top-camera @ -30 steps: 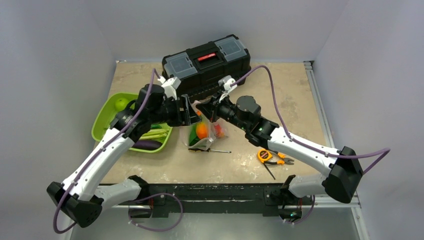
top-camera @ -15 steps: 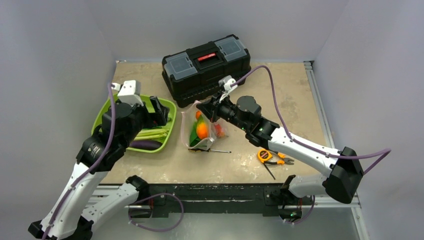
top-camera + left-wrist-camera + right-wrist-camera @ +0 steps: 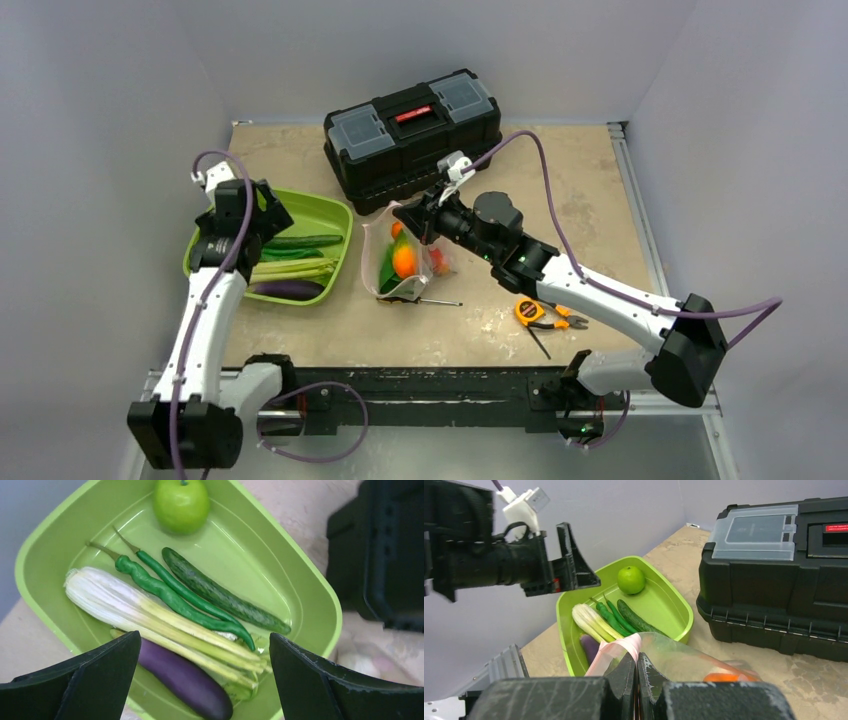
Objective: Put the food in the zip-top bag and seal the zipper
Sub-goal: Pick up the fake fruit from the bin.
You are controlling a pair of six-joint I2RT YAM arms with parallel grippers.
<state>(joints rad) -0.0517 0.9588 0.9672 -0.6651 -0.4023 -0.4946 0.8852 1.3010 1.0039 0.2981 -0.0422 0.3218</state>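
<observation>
**Step in hand:** fetch the next food item from the tray.

**State**
- The left tool (image 3: 205, 639) hangs over the tray (image 3: 47, 545), jaws spread wide, nothing between them.
- The right tool (image 3: 636, 661) is pressed together, pinching the zipper (image 3: 610, 652) edge of the bag (image 3: 403, 285).
- The bag stands on the table at the centre of the top view.
- It already holds an orange piece (image 3: 403, 260) and a red piece (image 3: 437, 262).

**Procedure**
1. Centre the jaws over the apple (image 3: 181, 499), at the top of the left wrist view.
2. Descend straight and close across its widest part.
3. Hold the right tool steady so the bag mouth does not collapse.

**Limits of view**
- In the top view the left arm hides the apple.
- In the left wrist view the frame edge clips the apple.
- The plastic blurs the bag contents. The green piece inside is probably a vegetable.
- How wide the mouth gapes cannot be told.
</observation>
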